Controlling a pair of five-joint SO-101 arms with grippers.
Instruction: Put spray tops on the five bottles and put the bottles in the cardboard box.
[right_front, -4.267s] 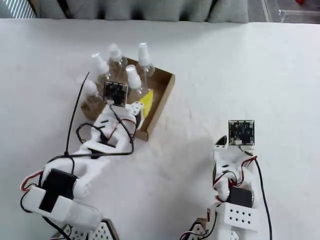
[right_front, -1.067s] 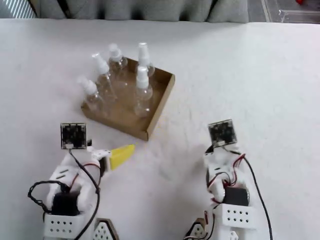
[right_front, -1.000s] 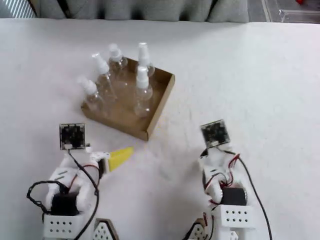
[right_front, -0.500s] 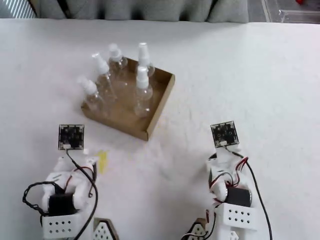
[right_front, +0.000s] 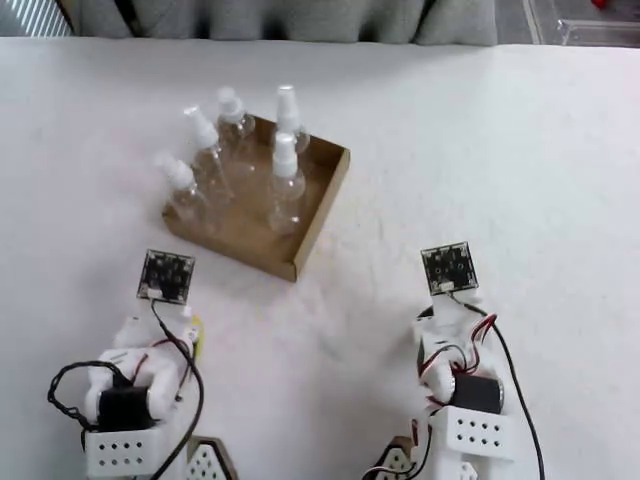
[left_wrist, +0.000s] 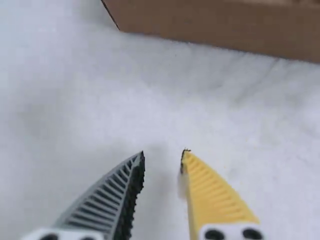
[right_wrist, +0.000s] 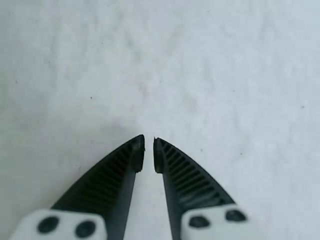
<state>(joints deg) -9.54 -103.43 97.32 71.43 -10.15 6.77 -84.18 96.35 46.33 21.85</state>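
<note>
Seemingly five topped bottles (right_front: 286, 188) in cardboard box (right_front: 322, 207), left gripper (left_wrist: 162, 161) parted, right gripper (right_wrist: 148, 149) clenched empty

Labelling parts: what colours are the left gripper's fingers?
Left gripper: one yellow, one dark grey; best in left wrist view.

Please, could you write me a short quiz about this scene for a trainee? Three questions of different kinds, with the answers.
1. How many bottles carry a spray top?
2. True or false: the right gripper is shut on a bottle.
3. The left gripper has fingers that are: A) both yellow; B) one dark, one yellow; C) both white.
Key: 1. five; 2. false; 3. B.
</note>
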